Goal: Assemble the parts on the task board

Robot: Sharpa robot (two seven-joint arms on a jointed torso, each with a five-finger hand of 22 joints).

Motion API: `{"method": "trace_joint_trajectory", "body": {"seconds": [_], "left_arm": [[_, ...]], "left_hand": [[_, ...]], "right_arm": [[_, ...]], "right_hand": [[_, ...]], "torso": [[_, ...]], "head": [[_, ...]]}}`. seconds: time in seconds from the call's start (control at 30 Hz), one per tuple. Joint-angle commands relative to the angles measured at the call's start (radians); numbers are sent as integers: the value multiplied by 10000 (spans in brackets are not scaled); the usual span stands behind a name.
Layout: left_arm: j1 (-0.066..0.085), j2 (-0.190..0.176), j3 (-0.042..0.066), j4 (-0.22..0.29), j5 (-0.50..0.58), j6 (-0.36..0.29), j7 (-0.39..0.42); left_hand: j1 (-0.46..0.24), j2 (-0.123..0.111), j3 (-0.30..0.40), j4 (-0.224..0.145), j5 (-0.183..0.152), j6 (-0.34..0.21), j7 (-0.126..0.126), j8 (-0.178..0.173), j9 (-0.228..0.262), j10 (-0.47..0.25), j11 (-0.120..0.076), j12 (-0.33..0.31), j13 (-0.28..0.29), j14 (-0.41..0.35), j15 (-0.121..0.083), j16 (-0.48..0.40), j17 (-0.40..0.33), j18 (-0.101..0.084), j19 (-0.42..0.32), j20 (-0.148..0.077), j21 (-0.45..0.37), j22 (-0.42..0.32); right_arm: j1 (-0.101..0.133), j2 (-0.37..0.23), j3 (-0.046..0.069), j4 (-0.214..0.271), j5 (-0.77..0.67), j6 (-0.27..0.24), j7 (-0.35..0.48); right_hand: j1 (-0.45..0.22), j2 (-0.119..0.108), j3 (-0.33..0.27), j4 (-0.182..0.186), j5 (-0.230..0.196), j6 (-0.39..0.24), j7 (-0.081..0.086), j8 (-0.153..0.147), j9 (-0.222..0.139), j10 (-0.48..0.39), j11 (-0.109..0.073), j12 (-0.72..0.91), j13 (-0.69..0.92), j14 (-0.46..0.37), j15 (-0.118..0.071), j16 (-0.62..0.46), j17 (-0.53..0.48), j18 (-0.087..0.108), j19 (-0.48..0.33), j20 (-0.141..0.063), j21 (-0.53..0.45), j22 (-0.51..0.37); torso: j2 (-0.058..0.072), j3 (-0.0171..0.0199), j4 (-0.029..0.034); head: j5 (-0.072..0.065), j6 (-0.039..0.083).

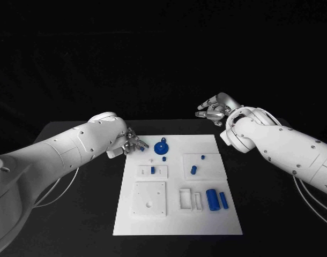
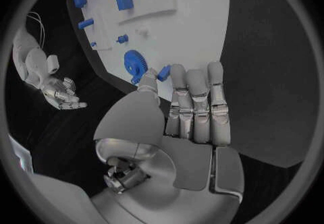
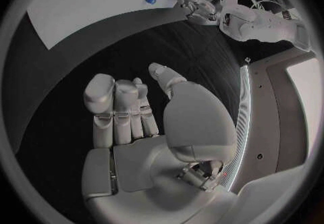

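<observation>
Black table point(image 1: 71, 214), white task board point(image 1: 177, 225); left robot hand point(image 1: 130, 143) seemingly empty, right robot hand point(image 1: 216, 108) spread, empty

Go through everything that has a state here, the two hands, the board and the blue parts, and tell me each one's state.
Left hand: open, at the task board's far left corner, holding nothing.
Right hand: open, raised beyond the board's far right corner.
Task board: flat on the table.
Blue gear: lying on the board.
Two blue cylinders: lying side by side.

Matt board, plastic parts, metal hands

I see a matt white task board point(image 1: 210, 219), smooth blue plastic-looking parts point(image 1: 212, 199), and a silvery left hand point(image 2: 196, 110) with a metallic sheen.
</observation>
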Motion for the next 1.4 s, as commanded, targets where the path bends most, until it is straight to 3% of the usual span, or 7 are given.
{"method": "trace_joint_trajectory", "body": {"seconds": [0.03, 0.53, 0.6, 0.83, 1.03, 1.23, 1.4], "left_arm": [[-3, -16, -3, -3, 411, 182, 261], [-4, -95, -8, 206, 1074, 113, 564], [-4, -121, -7, 235, 1226, -19, 649], [3, -301, -1, 450, 1651, -453, 772], [93, -850, 28, 1359, 1816, -1015, 534], [204, -1656, 33, 2836, 2002, -1743, 151], [230, -2397, 11, 4174, 2065, -2575, -164]], "left_hand": [[126, 240, -24, -146, 37, -7, 42, -49, -27, -76, -19, 0, -16, -85, -7, 31, -19, -152, -50, 4, -29, 185], [1590, 1262, 430, -1202, 500, -45, -49, 43, 54, -70, -52, -30, -52, -113, -41, 64, -35, -152, -72, -23, 1, 206], [1860, 1477, 964, -1477, -512, -128, -21, 57, 119, -56, -48, -67, -74, -108, -59, 67, -34, -152, -81, -48, 36, 212], [715, 510, 4212, -1827, -689, -189, 61, 285, 609, 12, -42, -93, -83, -88, -53, 70, -48, -152, -186, -67, 307, 205], [585, 294, 4682, -1819, -483, -83, -4, 350, 758, 96, -55, -108, -92, -15, -84, 74, -55, -152, -169, -98, 428, 204], [530, 327, 4731, -1736, -544, -85, -16, 370, 801, 115, -67, -129, -99, 13, -90, 58, -62, -152, -156, -104, 450, 197], [513, 287, 4783, -1705, -517, -6, -46, 391, 790, 226, -97, -143, -106, 106, -121, 58, -56, -152, -103, -132, 493, 197]], "right_arm": [[1, 12, 7, -6, -114, -12, 18], [1, 44, 7, -75, -114, 31, -14], [1, 39, 7, -85, -114, 34, -18], [1, 10, 7, -107, -114, 72, -32], [0, -17, 6, -126, -114, 138, -46], [-2, -69, 6, -167, -113, 174, -60], [-10, -86, 5, -184, -112, 214, -63]], "right_hand": [[-1, 21, -48, -21, -43, -43, -13, -41, -5, -20, 11, -30, -12, 7, 7, -23, -7, 95, 413, -10, -45, 1102], [-8, 26, -48, -9, -55, -42, -12, -40, -5, -15, 11, -23, -6, 6, 7, -23, -9, 96, 413, -9, -47, 1102], [-8, 26, -48, -9, -55, -42, -12, -40, -5, -15, 11, -23, -6, 6, 7, -23, -9, 96, 413, -9, -47, 1102], [-5, 26, -45, -9, -58, -41, -12, -40, -5, -16, 11, -23, -7, 6, 7, -23, -8, 96, 414, -9, -47, 1102], [16, 32, -28, -8, -85, -30, -14, -39, -4, -21, 11, -23, -8, 6, 4, -18, -6, 96, 415, -10, -45, 1102], [16, 32, -28, -8, -85, -30, -14, -39, -4, -21, 11, -23, -8, 6, 4, -18, -6, 96, 415, -10, -45, 1102], [16, 32, -28, -8, -85, -30, -14, -39, -4, -21, 11, -23, -8, 6, 4, -18, -6, 96, 415, -10, -45, 1102]], "torso": [[2, -13, 8], [-9, -26, 12], [-21, -31, 20], [-47, -38, 32], [-172, -72, 80], [-350, -101, 175], [-434, -98, 174]], "head": [[5, 5], [51, -35], [58, -28], [182, 38], [246, -53], [259, -233], [290, -293]]}}
